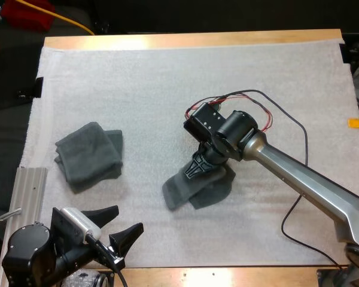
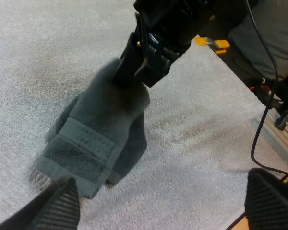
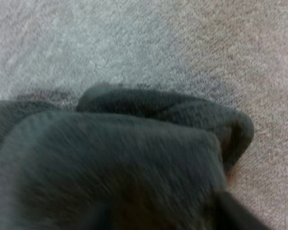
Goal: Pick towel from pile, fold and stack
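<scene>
The right gripper's (image 1: 198,169) fingertips grip the top of the crumpled towel (image 1: 198,190) from outside, and their ends can be made out. From the right wrist, dark grey-green folds crowd close to the camera, too blurred to show any weave, with one rounded fold lying on the white mat (image 1: 185,84) beyond them. Seen from above, the two black fingers stand close together, pinching the upper part of the towel. From the left wrist, the cloth rises in a peak to the fingers while its hemmed end rests on the mat. This towel lies near the middle of the mat, a little toward the near side. The left gripper (image 1: 126,219) hangs over the mat's near edge, its fingers spread wide and touching nothing, well apart from both towels; its arm is cut off at the near corner. A folded towel (image 1: 88,155) lies flat on the left part of the mat, apart from the crumpled one.
</scene>
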